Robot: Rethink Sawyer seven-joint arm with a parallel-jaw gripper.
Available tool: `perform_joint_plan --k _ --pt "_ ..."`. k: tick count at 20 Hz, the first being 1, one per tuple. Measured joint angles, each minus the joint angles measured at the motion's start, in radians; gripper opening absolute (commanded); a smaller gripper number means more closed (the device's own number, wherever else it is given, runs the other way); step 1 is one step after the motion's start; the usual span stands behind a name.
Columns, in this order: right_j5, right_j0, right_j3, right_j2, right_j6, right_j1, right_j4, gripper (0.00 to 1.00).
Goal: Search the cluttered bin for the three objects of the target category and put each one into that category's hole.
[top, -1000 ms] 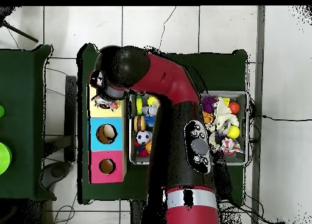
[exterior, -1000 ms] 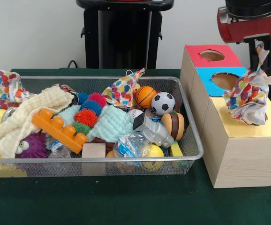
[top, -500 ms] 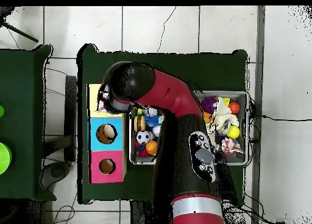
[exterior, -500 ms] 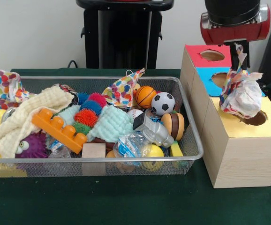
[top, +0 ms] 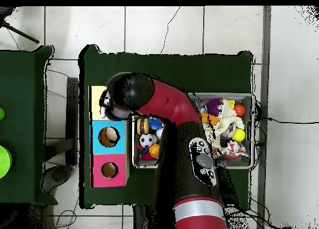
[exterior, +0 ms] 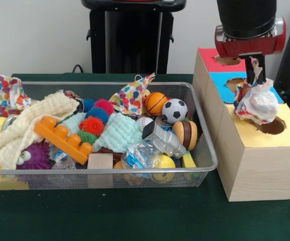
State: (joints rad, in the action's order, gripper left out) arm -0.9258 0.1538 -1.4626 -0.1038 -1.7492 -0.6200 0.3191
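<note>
My gripper (exterior: 257,79) is shut on a polka-dot cloth (exterior: 257,103), which hangs bunched up just above the yellow top of the wooden box (exterior: 258,165). The cloth's lower edge is at the left rim of the yellow hole (exterior: 275,126). Two more polka-dot cloths lie in the wire bin (exterior: 205,150): one (exterior: 132,94) at the back middle and one (exterior: 9,93) at the back left corner. In the overhead view the arm's wrist (top: 128,96) covers the yellow section (top: 96,97), hiding the gripper and the cloth.
The box also has a blue hole (exterior: 235,83) and a pink hole (exterior: 227,59). The bin holds a cream cloth (exterior: 29,123), a mint cloth (exterior: 117,131), an orange brick (exterior: 63,138), balls, spiky toys and a wooden block (exterior: 100,161).
The gripper has moved left in the front view and come down over the yellow section. The cloth has gone from hanging spread out to bunched at the yellow hole's edge.
</note>
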Motion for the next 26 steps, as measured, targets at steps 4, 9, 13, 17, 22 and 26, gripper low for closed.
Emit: perform_joint_plan --k 4,9,13,17,22,26 --pt "0.0 0.0 0.01 -0.002 0.0 0.012 0.0 0.0" --pt "0.0 -0.002 0.044 -0.002 0.0 0.046 0.0 0.0" --pt "-0.001 -0.013 0.123 -0.002 0.0 0.103 -0.002 0.0" --pt "0.0 -0.029 0.212 -0.002 0.0 0.164 -0.003 0.0" --pt "0.0 -0.049 0.32 -0.002 0.0 0.241 -0.003 0.0" --pt "0.0 -0.062 0.382 0.0 0.0 0.286 -0.002 0.0"
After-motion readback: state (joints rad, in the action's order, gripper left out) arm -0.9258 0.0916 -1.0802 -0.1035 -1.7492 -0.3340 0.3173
